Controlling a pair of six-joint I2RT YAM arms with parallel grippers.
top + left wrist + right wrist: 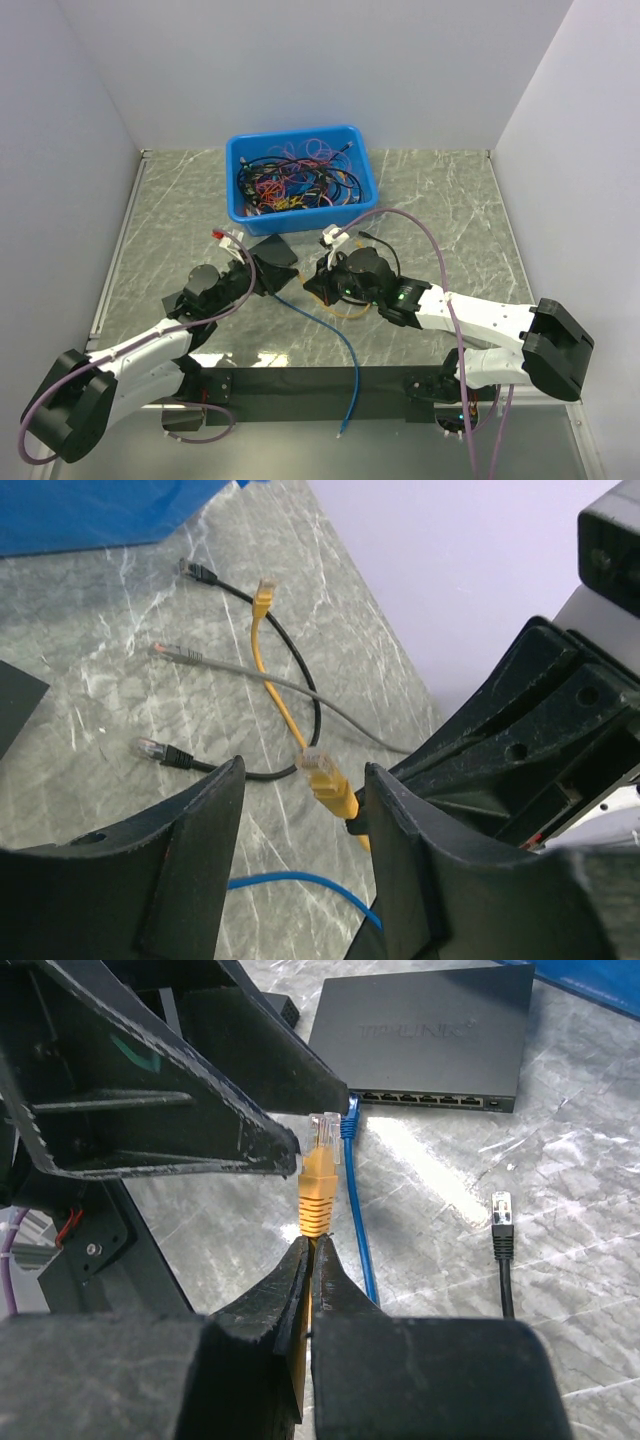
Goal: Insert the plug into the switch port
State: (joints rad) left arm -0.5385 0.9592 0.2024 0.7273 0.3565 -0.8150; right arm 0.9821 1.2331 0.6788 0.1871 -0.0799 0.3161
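Relation of plug to port row at the hand-over stage. The right claw (310,1250) was pinched tight on the yellow cable just behind the boot of the clear-tipped yellow network plug (322,1150). The plug therefore stood out beyond its fingertips and off the grey marbled desk (560,1160). In the right wrist view the plug's long axis ran straight ahead from that claw toward the flat dark-grey network switch (425,1025). The switch's row of ports faced back at the plug, a short way ahead and slightly to the right of the axis. A thin blue cable (358,1230) lay alongside the plug and appeared to occupy the port at the left end of the row. A loose black cable with a clear plug (503,1230) lay on the desk to the right, well apart. The left claw (303,772) stood partly open with one finger on either side of the plug head. The plug lay close to one finger and a gap showed at the other, so no grip by this claw was evident. Both claws were near the switch, and the left claw sat at the plug head itself. Judged from this arrangement, the coming move was for the left claw to close on the plug head and the right claw then to let go.
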